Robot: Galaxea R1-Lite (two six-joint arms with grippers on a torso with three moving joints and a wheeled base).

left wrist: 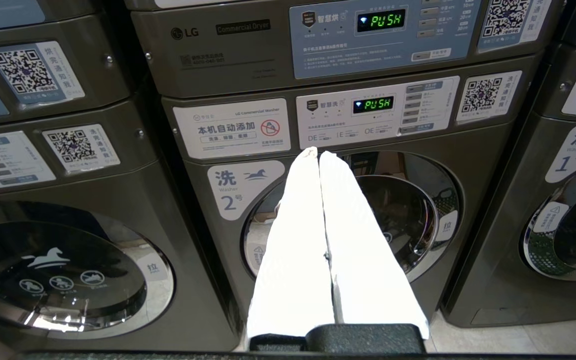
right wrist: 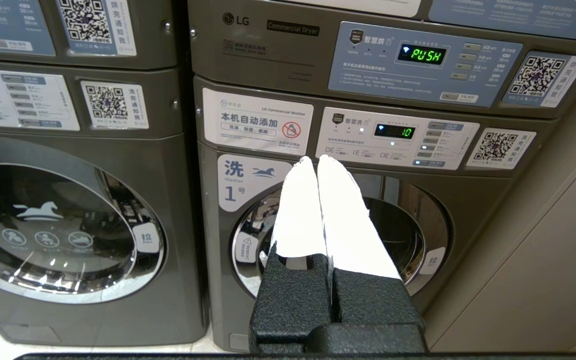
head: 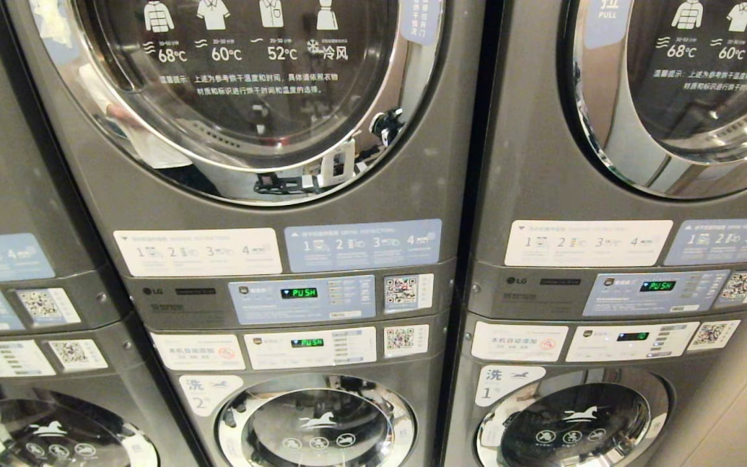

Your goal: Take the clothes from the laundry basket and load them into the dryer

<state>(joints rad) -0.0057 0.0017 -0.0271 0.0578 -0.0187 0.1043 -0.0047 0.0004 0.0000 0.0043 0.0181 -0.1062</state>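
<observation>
Nearest in each wrist view are the grippers themselves. The left gripper [left wrist: 319, 152] has its white fingers [left wrist: 298, 240] pressed together with nothing between them, and it points at the washer marked 2 [left wrist: 348, 220]. The right gripper [right wrist: 317, 160] is likewise closed and empty, aimed at the washer marked 1 [right wrist: 338, 235]. Neither arm shows in the head view, so both seem tucked low in a parked pose, fingers together because there is nothing yet to carry.

Just beyond the fingertips stand the washer doors, round, chromed and closed. Above them sit the control panels [left wrist: 375, 107] with green readouts and QR stickers. Higher, past the panels, the dryer [head: 244, 97] stacked on washer 2 shows a large glass door, also closed, and a second dryer [head: 685, 91] stands beside it.

The clothes and the laundry basket appear in no view; where they sit cannot be told. Loading looks not yet begun, and the dryer door would need opening first.

Below the machines, pale floor tiles [left wrist: 518, 340] show. A beige wall [right wrist: 543, 260] runs beside washer 1.
</observation>
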